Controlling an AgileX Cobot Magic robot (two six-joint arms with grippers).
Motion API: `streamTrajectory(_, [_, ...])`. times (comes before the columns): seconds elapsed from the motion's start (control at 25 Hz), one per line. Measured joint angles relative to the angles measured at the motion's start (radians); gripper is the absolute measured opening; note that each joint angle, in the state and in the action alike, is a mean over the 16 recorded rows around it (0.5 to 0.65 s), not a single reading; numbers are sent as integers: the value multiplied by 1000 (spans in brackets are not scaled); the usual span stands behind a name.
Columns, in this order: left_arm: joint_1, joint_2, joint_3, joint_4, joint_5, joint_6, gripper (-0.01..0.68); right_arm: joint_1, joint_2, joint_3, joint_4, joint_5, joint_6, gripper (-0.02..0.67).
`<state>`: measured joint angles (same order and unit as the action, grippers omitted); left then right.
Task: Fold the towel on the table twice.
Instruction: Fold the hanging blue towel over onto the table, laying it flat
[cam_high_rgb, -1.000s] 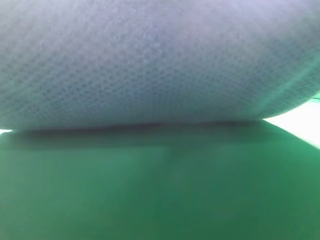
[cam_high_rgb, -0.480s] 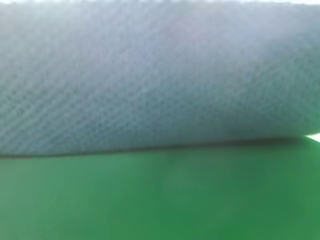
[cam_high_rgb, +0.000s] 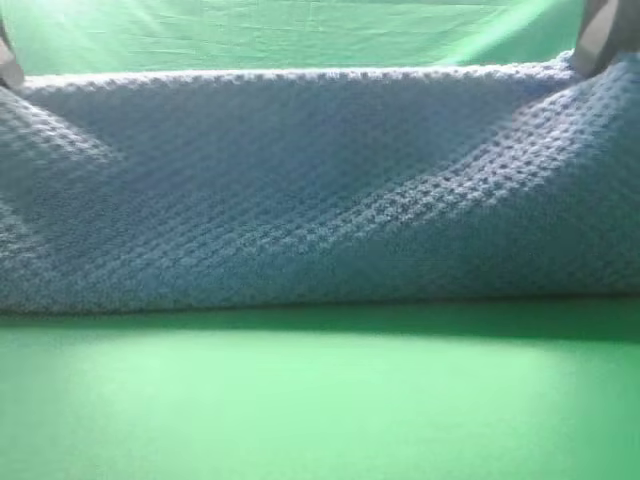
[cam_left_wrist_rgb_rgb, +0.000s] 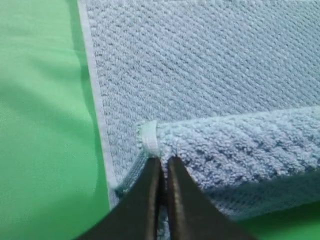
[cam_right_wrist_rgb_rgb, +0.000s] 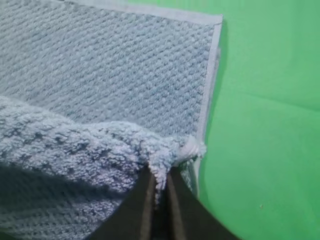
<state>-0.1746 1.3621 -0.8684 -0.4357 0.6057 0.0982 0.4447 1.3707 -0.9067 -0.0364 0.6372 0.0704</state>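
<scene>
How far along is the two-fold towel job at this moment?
Done: both corners are picked up. In hand: the left gripper and right gripper are each shut on a corner of the towel, carrying that edge over the layer lying flat on the table. Left: laying down this second fold.

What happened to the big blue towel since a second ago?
The towel moved away from the high camera: it filled the upper view as a blur, now its lifted edge stretches between the left gripper and right gripper with green behind it. Both grippers stay clamped on its corners. The green table is unchanged.
</scene>
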Motion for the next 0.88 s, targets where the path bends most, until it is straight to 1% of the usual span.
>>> streamTrajectory(0.44, [0,252,-185,19,-88,1,0,-44,244,-183,-42,-94,-28,0])
streamTrajectory(0.88, [0,390,-274,22,-162,1,0,-61,423,-322,-64,-157,-34,4])
